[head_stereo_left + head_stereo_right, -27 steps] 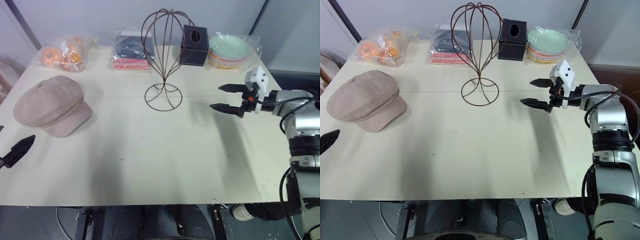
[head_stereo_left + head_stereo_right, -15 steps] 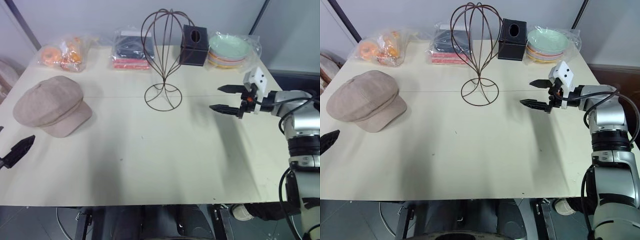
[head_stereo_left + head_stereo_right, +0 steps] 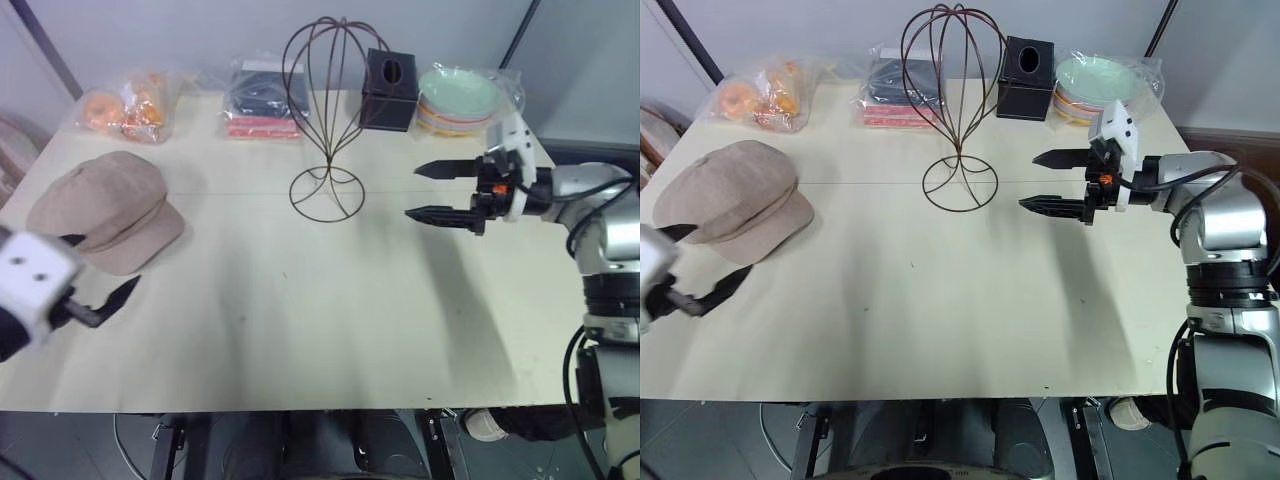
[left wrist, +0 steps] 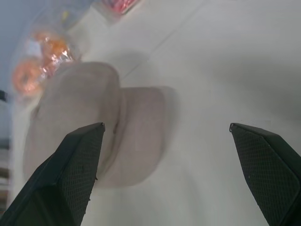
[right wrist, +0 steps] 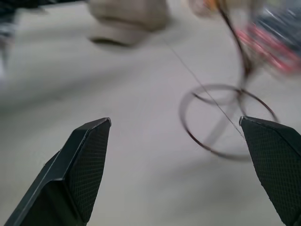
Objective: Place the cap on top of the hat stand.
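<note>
Left gripper (image 3: pixel 100 275): I see it spread wide, empty, cap (image 3: pixel 103 210) just ahead, apart.
Right gripper (image 3: pixel 431 191): released, empty, pointing at the stand (image 3: pixel 326 110) nearby.
Left wrist view: cap's brim (image 4: pixel 141 134) between my fingers.
Right wrist view: stand's ring base.
Bags: bowls (image 3: pixel 458 98), orange items (image 3: pixel 124 108).
</note>
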### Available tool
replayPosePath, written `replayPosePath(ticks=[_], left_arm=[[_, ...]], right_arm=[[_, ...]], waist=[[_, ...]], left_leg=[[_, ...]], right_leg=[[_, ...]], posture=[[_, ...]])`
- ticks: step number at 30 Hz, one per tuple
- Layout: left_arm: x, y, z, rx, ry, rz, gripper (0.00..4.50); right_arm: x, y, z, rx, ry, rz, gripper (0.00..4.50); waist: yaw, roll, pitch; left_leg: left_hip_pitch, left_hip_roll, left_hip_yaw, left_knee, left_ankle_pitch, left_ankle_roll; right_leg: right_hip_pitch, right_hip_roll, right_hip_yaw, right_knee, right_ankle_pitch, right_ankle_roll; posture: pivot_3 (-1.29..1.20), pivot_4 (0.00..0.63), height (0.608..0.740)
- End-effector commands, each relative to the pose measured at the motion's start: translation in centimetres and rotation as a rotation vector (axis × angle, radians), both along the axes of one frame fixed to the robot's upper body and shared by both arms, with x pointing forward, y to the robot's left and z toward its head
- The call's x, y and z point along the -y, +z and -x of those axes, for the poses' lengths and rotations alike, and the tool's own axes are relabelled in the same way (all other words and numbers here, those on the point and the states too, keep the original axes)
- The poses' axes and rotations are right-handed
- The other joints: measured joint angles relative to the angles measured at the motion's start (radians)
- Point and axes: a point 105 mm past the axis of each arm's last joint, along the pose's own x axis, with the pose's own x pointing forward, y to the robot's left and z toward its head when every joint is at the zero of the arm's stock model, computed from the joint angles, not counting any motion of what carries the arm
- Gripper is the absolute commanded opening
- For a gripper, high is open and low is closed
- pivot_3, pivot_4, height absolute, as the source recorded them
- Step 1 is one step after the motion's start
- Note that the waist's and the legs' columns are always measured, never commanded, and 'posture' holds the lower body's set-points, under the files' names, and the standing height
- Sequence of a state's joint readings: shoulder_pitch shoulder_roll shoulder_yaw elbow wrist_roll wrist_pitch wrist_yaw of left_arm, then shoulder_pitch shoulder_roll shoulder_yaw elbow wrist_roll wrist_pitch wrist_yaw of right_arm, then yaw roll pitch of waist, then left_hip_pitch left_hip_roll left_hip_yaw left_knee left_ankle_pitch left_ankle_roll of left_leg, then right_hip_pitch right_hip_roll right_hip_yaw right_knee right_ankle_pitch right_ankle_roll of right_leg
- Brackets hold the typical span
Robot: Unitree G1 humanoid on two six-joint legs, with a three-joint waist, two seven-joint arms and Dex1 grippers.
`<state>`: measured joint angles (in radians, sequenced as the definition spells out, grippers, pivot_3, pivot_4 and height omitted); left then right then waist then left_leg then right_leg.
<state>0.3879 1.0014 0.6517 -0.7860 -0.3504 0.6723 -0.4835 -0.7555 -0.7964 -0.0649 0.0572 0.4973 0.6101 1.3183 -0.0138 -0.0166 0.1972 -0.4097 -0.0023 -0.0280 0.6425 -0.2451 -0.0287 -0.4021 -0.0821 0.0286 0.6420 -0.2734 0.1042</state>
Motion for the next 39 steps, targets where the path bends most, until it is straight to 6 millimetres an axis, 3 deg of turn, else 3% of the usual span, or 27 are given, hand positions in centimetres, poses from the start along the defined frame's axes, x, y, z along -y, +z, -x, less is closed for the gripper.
replayPosePath(ticks=[1,6,13,17,26,30,36,39], left_arm=[[-0.5,0.0,-1.6,0.097,0.110,-0.189,4.47],[0.1,-2.7,-4.2,0.132,0.170,-0.296,4.47],[-0.8,-7.4,-7.5,0.113,0.315,-0.323,4.47],[-2.6,-8.2,-9.2,0.150,0.400,-0.387,4.47],[-4.2,-8.8,-11.7,0.154,0.420,-0.398,4.47],[-4.7,-8.7,-12.0,0.151,0.425,-0.377,3.20],[-5.2,-7.6,-12.2,0.185,0.427,-0.373,0.16],[-5.3,-6.6,-12.4,0.216,0.424,-0.378,0.07]], right_arm=[[-1.6,2.1,2.8,-0.001,0.098,-0.060,4.50],[-3.4,4.0,5.6,-0.019,0.188,-0.131,4.50],[-3.8,6.1,6.2,0.007,0.161,-0.196,4.50],[-3.7,6.2,6.3,0.014,0.142,-0.203,4.50],[-3.8,6.2,6.6,0.017,0.130,-0.216,4.50],[-3.7,6.2,6.7,0.022,0.124,-0.211,4.50],[-3.5,6.2,6.6,0.003,0.098,-0.224,4.50],[-3.2,6.1,6.7,-0.005,0.085,-0.225,4.50]], waist=[[0.001,0.000,0.000],[0.001,0.000,0.000],[0.002,-0.002,-0.001],[0.003,-0.002,-0.001],[0.003,-0.002,-0.001],[0.002,-0.002,-0.001],[0.003,-0.002,-0.001],[0.006,-0.002,-0.001]], left_leg=[[0.000,0.000,0.000,0.000,0.000,0.000],[-0.001,0.000,0.000,0.000,0.000,0.000],[-0.002,0.000,-0.001,0.000,0.000,0.000],[-0.002,0.000,-0.001,0.000,0.000,0.000],[-0.002,0.000,-0.001,0.001,0.000,0.000],[-0.002,0.000,-0.002,0.001,0.000,0.000],[-0.002,0.000,-0.002,0.001,0.000,0.000],[-0.002,-0.001,-0.002,0.001,0.000,0.000]], right_leg=[[0.000,0.000,0.000,0.000,0.000,0.000],[-0.001,0.000,0.000,-0.001,0.000,0.000],[-0.001,0.000,-0.001,0.001,0.002,0.004],[-0.002,0.000,-0.001,0.002,0.003,0.005],[-0.003,-0.001,-0.001,0.004,0.003,0.005],[-0.003,-0.001,-0.002,0.004,0.003,0.005],[-0.003,-0.001,-0.002,0.004,0.003,0.005],[-0.003,-0.005,-0.002,0.004,0.003,0.005]], posture=[[0.00,0.150,0.740],[0.00,0.150,0.740],[0.00,0.150,0.740],[0.00,0.150,0.740],[0.00,0.150,0.740],[0.00,0.150,0.740],[0.00,0.150,0.740],[0.00,0.150,0.740]])
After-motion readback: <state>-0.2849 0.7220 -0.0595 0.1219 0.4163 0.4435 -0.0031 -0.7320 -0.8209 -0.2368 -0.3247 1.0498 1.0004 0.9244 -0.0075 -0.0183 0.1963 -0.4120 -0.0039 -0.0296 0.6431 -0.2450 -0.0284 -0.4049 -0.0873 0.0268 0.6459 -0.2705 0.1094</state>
